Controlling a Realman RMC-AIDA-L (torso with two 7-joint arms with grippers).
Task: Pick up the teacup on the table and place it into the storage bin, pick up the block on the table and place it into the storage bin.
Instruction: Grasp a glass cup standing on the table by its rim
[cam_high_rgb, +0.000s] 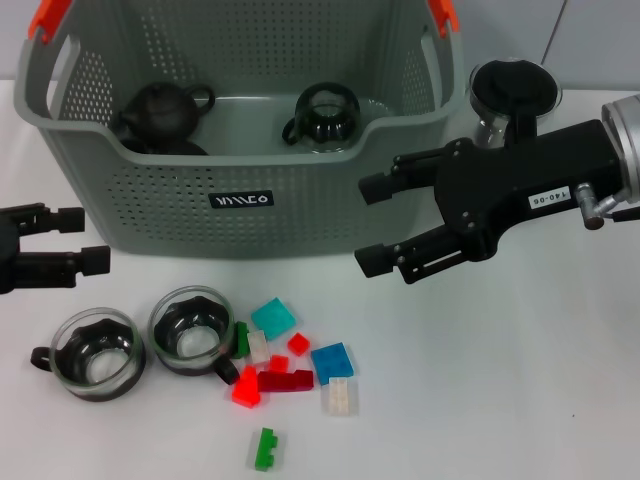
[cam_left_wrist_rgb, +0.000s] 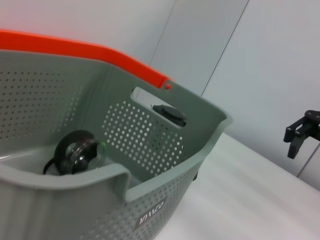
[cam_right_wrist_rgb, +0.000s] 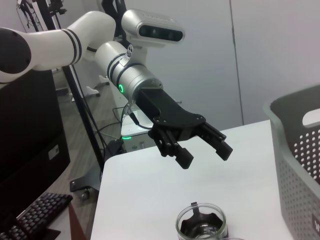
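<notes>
Both the right gripper (cam_high_rgb: 372, 222), mid-right, and the left gripper (cam_high_rgb: 88, 240), at left edge, are agape and empty; probably best lower one squarely over a teacup (cam_high_rgb: 192, 331), lower left, jaws straddling its rim.

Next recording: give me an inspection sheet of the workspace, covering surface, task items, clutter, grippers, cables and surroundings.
Surface: white table.
Storage bin: grey-green perforated storage bin at the table's back, already holding a dark teapot and one glass teacup.
Teacups: two glass teacups on the table in front of the bin.
Blocks: loose coloured blocks beside the cups, one green block apart, nearer the robot.
Clutter: a glass jar right of the bin.
Grippers: left gripper open, empty, at the left edge; right gripper open, empty, by the bin's right front corner.
Cables: nothing seen on the table.
Surroundings: grey wall panels, a dark keyboard on a side desk.
</notes>
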